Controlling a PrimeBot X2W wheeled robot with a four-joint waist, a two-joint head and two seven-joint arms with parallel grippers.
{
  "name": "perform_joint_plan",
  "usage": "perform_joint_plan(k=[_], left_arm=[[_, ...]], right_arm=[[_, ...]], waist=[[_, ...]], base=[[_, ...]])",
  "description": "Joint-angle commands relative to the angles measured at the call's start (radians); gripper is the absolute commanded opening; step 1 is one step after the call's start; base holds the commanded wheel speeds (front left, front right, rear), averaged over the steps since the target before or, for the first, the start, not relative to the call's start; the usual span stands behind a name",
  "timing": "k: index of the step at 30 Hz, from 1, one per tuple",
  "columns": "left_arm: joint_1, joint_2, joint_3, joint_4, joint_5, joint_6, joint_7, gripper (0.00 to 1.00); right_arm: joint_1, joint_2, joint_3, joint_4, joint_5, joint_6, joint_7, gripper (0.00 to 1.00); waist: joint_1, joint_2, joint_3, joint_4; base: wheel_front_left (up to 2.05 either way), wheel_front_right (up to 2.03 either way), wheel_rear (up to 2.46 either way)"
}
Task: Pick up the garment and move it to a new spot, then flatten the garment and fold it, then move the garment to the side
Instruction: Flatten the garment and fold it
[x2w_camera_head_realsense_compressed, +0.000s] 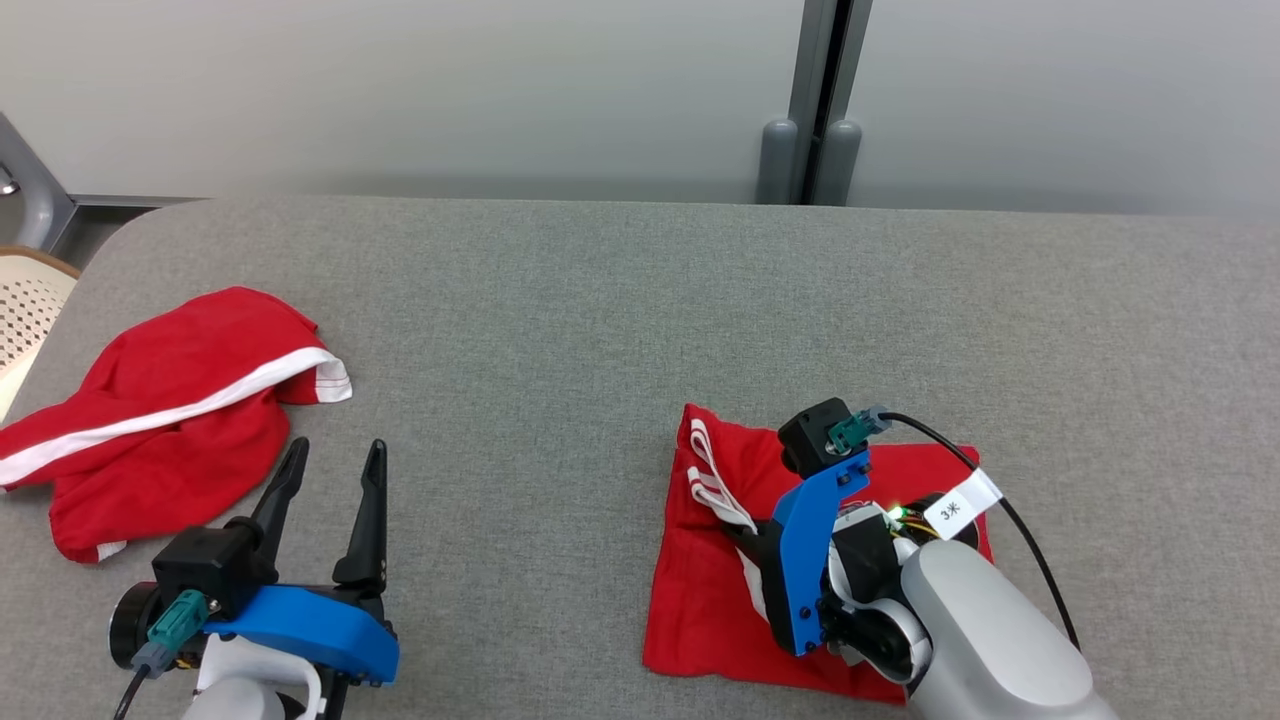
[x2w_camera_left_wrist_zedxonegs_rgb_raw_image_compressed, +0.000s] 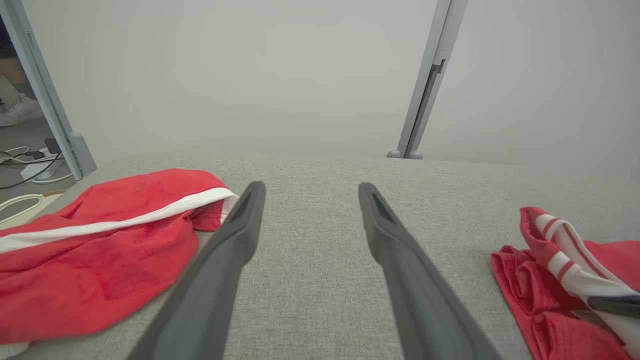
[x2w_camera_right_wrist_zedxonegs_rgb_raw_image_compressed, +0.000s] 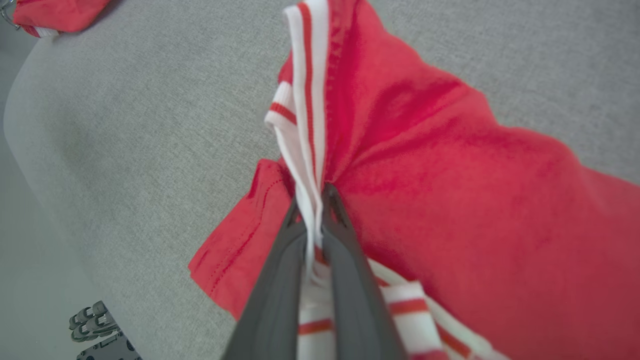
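Note:
The garment (x2w_camera_head_realsense_compressed: 700, 590) is red with a white and red striped band and lies folded into a rough square at the table's near right. My right gripper (x2w_camera_head_realsense_compressed: 745, 540) reaches down onto it from the right. In the right wrist view this gripper (x2w_camera_right_wrist_zedxonegs_rgb_raw_image_compressed: 314, 199) is shut on the striped band, which bunches up between the fingers above the red cloth (x2w_camera_right_wrist_zedxonegs_rgb_raw_image_compressed: 450, 190). My left gripper (x2w_camera_head_realsense_compressed: 336, 455) stands open over bare table at the near left, holding nothing. The left wrist view has its fingers (x2w_camera_left_wrist_zedxonegs_rgb_raw_image_compressed: 235, 240) spread wide, with the garment (x2w_camera_left_wrist_zedxonegs_rgb_raw_image_compressed: 530, 270) at the right edge.
A second red garment (x2w_camera_head_realsense_compressed: 170, 430) with a white stripe lies crumpled at the table's left edge, just left of my left gripper. The grey cloth-covered table (x2w_camera_head_realsense_compressed: 600, 320) stretches back to a pale wall with a grey post (x2w_camera_head_realsense_compressed: 815, 150). A perforated basket (x2w_camera_head_realsense_compressed: 25, 300) stands beyond the left edge.

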Motion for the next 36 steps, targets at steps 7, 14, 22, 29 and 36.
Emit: perform_joint_plan(k=[7, 14, 22, 29, 36], left_arm=[[-0.017, 0.002, 0.005, 0.009, -0.006, 0.002, -0.010, 1.00], [0.005, 0.013, 0.027, -0.001, -0.017, 0.014, -0.022, 1.00], [0.033, 0.041, 0.065, -0.047, -0.026, 0.042, -0.029, 1.00], [0.034, 0.050, 0.065, -0.071, -0.026, 0.053, -0.018, 1.00], [0.016, 0.046, 0.039, -0.071, -0.015, 0.045, -0.008, 1.00]], right_arm=[[-0.049, 0.000, 0.040, 0.018, 0.091, 0.001, -0.085, 1.00], [-0.037, 0.000, -0.031, -0.098, 0.122, 0.001, -0.207, 1.00], [0.098, -0.045, -0.255, -0.307, -0.092, 0.001, -0.241, 1.00], [0.257, -0.034, -0.409, -0.404, -0.243, 0.001, -0.267, 1.00], [0.345, -0.012, -0.373, -0.321, -0.344, 0.001, -0.300, 0.00]], waist=[[0.0000, -0.0001, -0.001, 0.005], [0.0000, -0.0001, -0.002, -0.016], [0.0000, -0.0001, 0.011, -0.044], [0.0000, -0.0001, 0.020, -0.058], [0.0000, -0.0001, 0.012, -0.057]], base=[[0.00, 0.00, 0.00], [0.00, 0.00, 0.00], [0.00, 0.00, 0.00], [0.00, 0.00, 0.00], [0.00, 0.00, 0.00]])
